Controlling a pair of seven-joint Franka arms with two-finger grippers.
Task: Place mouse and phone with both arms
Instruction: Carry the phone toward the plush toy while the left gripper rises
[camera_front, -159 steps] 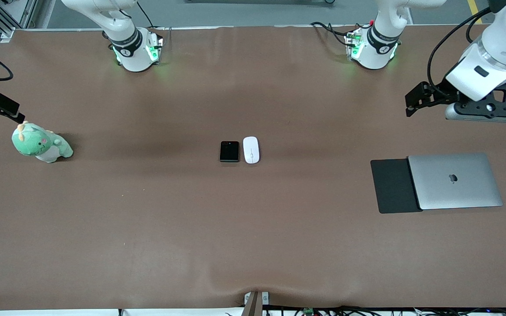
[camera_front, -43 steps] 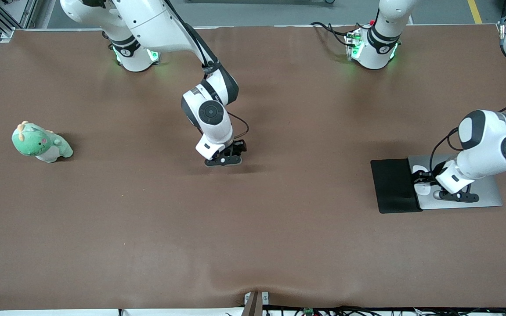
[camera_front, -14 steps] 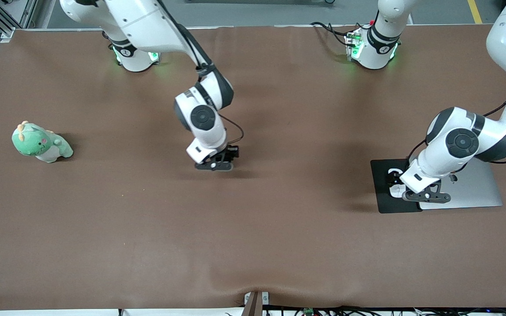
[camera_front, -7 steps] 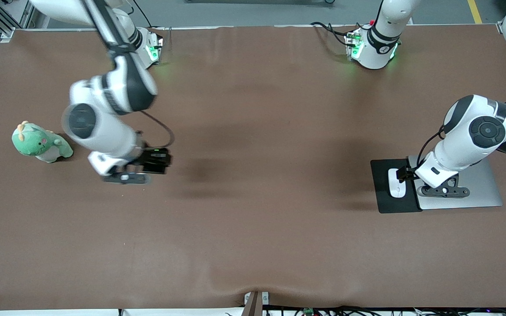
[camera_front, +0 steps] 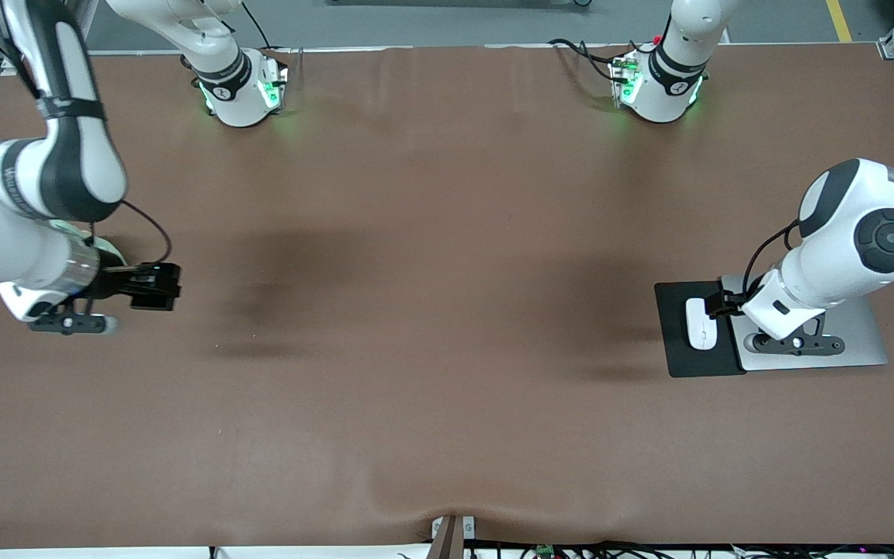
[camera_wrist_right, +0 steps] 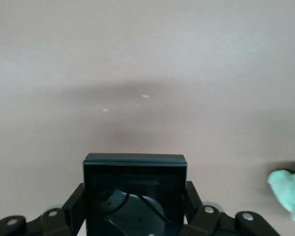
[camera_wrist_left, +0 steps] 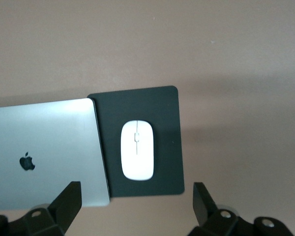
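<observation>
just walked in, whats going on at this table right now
Two robot arms are sorting a mouse and a phone. The mouse lies on the black mouse pad beside the closed laptop; the left pincer hangs open above it. The right pincer grips the phone in the air, near the green plush toy at the right arm's end of the table.

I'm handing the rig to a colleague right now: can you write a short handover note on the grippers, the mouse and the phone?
Left gripper: open, in the air over the black mat, holding nothing.
Mouse: lying on the mat beside the closed laptop, clear of the fingers. Placed.
Right gripper: shut on the phone, in the air over bare table next to the green plush toy, at the right arm's end.
Left to do: set the phone down and release it.
</observation>
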